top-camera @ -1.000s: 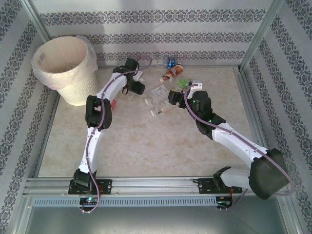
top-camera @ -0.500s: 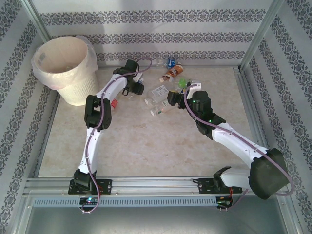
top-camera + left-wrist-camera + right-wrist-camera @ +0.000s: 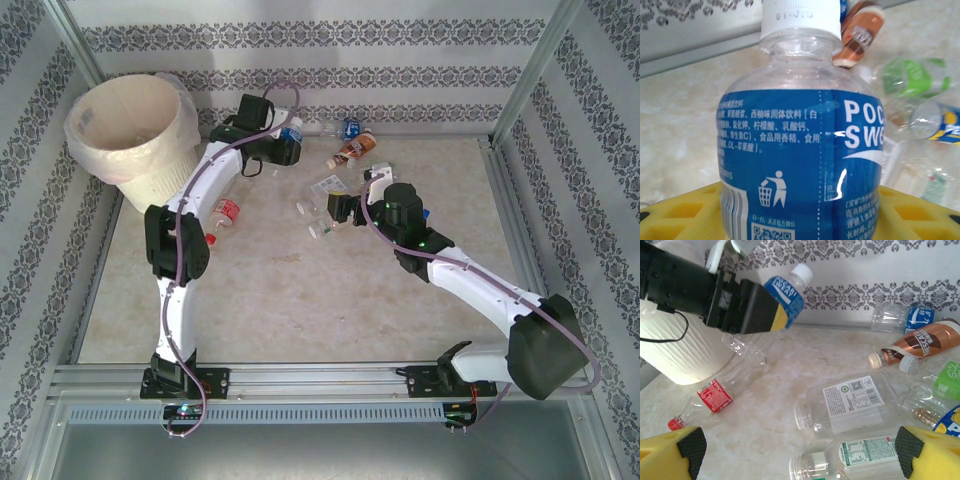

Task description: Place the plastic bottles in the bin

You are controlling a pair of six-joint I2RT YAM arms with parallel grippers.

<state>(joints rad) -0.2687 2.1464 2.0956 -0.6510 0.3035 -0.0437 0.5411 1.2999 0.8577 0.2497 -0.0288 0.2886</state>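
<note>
Transport step: our left fingers (image 3: 680,212) clamp the blue-label bottle (image 3: 291,133), upper centre, right of the bin (image 3: 160,185). Our right fingers (image 3: 670,450) stand open. Next we must carry it over the rim.

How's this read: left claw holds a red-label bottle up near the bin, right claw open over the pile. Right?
Not quite. The bottle in the left claw has a blue label, not red; the left wrist view shows it. The rest stands.

Loose bottles (image 3: 325,187) are crowding the far middle of the table (image 3: 300,305), whose near half is lying open; the bin (image 3: 160,190) is blocking the far left corner.
</note>
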